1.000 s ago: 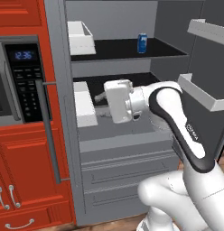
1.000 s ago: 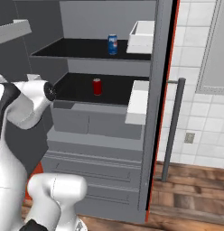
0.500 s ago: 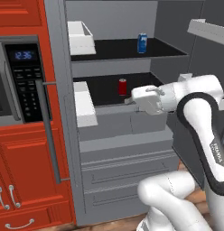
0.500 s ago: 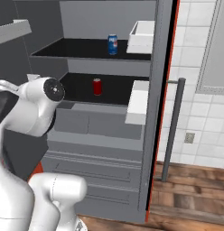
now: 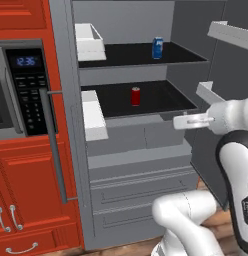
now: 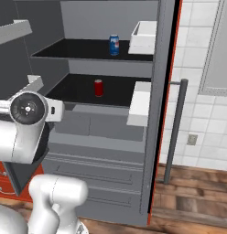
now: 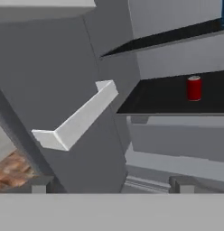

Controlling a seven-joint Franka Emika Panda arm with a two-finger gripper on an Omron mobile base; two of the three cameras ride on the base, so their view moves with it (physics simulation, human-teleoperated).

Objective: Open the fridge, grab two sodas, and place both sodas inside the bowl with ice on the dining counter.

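Red soda can w/ silver top (image 5: 135, 95) mid black shelf (image 5: 161, 99), clear all round; gripper (image 5: 180, 121) jaws apart, outside shelf front edge.

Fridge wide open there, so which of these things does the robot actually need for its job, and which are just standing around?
Needed:
- fridge, doors open
- red soda, middle shelf
- blue soda, top shelf
- gripper, open, empty, in front of the fridge, right of the red soda

Standing around:
- microwave
- red cabinets
- white door bins
- tiled wall
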